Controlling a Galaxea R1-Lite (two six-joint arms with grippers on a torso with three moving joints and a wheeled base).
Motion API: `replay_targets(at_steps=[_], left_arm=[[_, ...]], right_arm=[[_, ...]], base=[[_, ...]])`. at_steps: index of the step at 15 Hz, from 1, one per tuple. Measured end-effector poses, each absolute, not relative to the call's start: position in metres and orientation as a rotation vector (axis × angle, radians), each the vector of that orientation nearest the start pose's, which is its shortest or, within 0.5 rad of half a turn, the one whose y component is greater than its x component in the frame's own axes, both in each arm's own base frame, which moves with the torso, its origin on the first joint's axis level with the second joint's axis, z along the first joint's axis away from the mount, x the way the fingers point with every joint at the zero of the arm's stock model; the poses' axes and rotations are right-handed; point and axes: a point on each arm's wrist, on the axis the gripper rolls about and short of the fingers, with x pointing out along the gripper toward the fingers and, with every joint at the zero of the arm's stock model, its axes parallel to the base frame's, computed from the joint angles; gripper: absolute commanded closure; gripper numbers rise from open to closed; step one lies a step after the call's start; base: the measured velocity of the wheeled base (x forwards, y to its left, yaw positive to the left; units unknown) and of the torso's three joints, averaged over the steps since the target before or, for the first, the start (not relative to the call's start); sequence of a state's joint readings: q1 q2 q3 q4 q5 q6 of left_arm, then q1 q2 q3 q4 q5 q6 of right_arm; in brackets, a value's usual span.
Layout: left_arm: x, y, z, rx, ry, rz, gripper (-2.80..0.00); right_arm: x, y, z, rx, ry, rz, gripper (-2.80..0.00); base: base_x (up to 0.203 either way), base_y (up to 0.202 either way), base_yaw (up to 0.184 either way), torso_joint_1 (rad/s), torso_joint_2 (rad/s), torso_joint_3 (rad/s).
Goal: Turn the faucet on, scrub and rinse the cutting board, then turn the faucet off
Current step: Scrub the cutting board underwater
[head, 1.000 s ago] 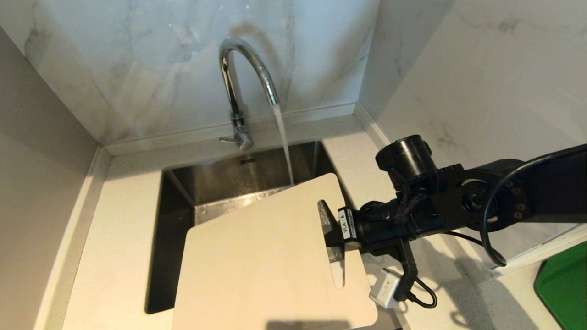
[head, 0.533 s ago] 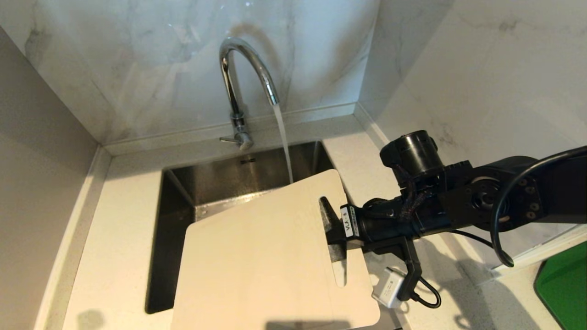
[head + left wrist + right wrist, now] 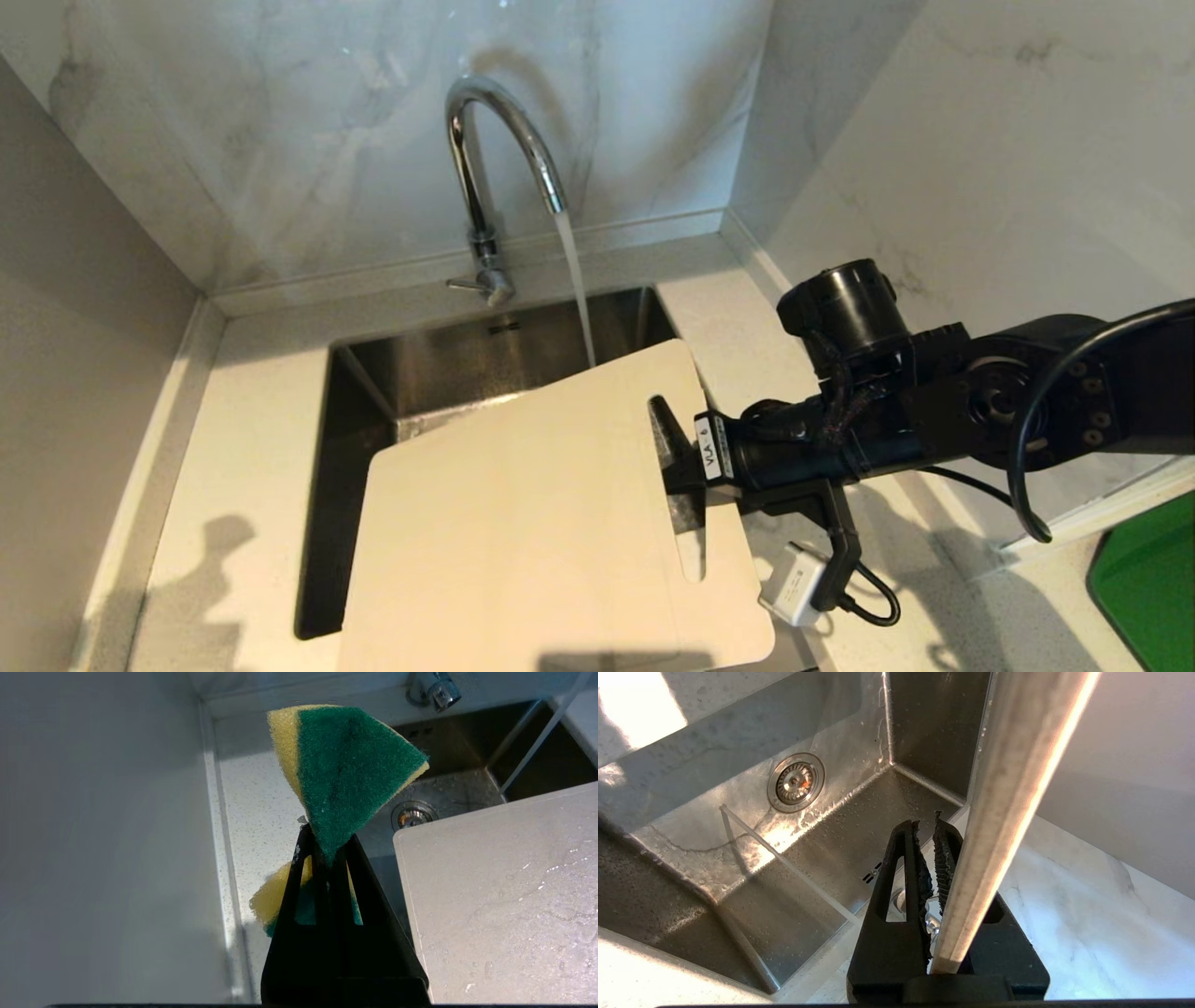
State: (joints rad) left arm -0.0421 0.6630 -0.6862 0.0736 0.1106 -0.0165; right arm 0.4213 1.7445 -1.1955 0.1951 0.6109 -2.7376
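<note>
Water runs from the chrome faucet (image 3: 485,140) in a stream (image 3: 577,289) that falls just past the far edge of the cutting board (image 3: 523,523). The cream board hangs tilted over the sink (image 3: 420,364). My right gripper (image 3: 677,467) is shut on the cutting board beside its handle slot; the right wrist view shows the board edge (image 3: 1013,802) crossing the right gripper (image 3: 927,826). My left gripper (image 3: 327,844) is outside the head view. It is shut on a green-and-yellow sponge (image 3: 350,770), above the left counter and left of the wet cutting board (image 3: 504,896).
Marble walls close in the sink at the back and right, and a plain wall stands on the left. The drain (image 3: 796,781) sits in the sink floor. A bright green flat object (image 3: 1148,579) lies at the far right. The faucet's lever (image 3: 462,284) points left.
A shadow has grown on the left counter. The board's near left corner has shifted slightly left and its far edge has risen a little. The right arm has hardly moved.
</note>
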Motion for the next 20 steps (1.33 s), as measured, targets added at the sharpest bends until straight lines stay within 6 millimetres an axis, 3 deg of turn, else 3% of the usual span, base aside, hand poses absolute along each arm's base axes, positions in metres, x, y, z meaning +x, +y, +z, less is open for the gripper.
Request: replay_targets(at_steps=[5, 11, 16, 20], left_arm=[[0.082, 0.002, 0.279, 0.04, 0.138, 0.094, 0.0], [0.133, 0.01, 0.283, 0.026, 0.26, 0.02, 0.0], [0.143, 0.005, 0.298, -0.113, 0.421, -0.12, 0.0], [0.151, -0.009, 0.3, -0.242, 0.535, -0.246, 0.0]], right_arm=[[0.28, 0.14, 0.202, -2.204, -1.059, 1.251, 0.0], [0.28, 0.14, 0.201, -2.194, -1.069, 1.255, 0.0], [0.282, 0.14, 0.202, -2.199, -1.078, 1.236, 0.0], [0.283, 0.141, 0.2, -2.191, -1.071, 1.235, 0.0]], base=[[0.0, 0.0, 0.0, 0.0, 0.0, 0.0], [0.0, 0.0, 0.0, 0.0, 0.0, 0.0], [0.0, 0.0, 0.0, 0.0, 0.0, 0.0], [0.0, 0.0, 0.0, 0.0, 0.0, 0.0]])
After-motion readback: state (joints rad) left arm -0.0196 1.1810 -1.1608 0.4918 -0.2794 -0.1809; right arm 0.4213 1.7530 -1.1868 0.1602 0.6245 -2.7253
